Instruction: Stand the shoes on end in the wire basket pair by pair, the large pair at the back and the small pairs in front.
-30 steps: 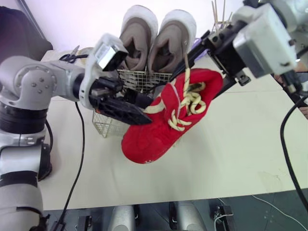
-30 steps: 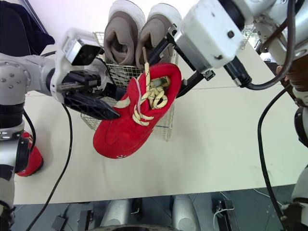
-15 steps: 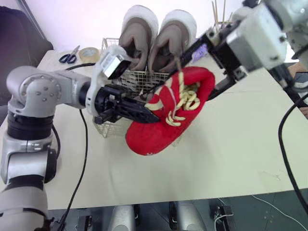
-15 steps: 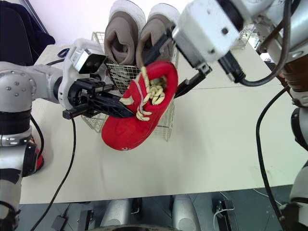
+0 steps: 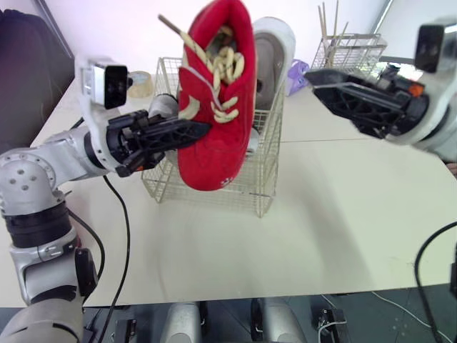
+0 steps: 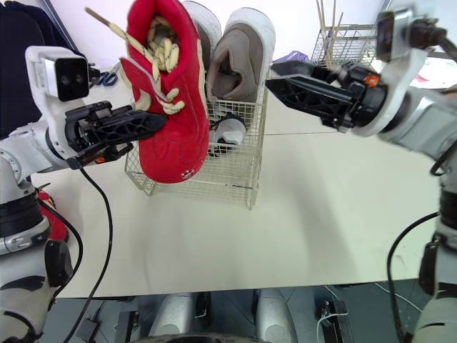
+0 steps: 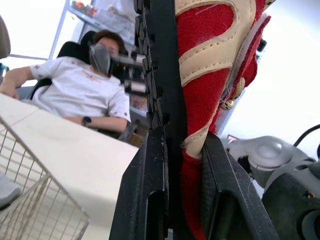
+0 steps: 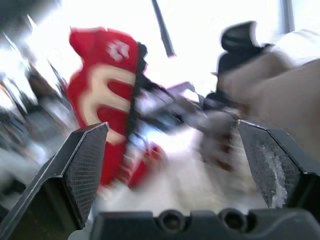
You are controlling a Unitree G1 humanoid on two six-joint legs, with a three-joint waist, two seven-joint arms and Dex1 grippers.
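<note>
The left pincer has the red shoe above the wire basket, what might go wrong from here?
The left pincer clamps just a narrow edge of the red lace-up shoe, so it may twist or slip while lowering. Its loose cream lace sticks out and might snag the rim of the wire basket. The toe could bump the tall grey-brown shoes standing at the back.

This looks like a robotics lab or office workroom. A person [image 7: 82, 95] sits in an office chair [image 7: 75, 50] at the long pale table [image 5: 343, 214], with cluttered shelves [image 7: 102, 12] behind, a tape roll [image 5: 143, 81] on the tabletop and loose cables [image 5: 120, 214] trailing off its edge.
</note>
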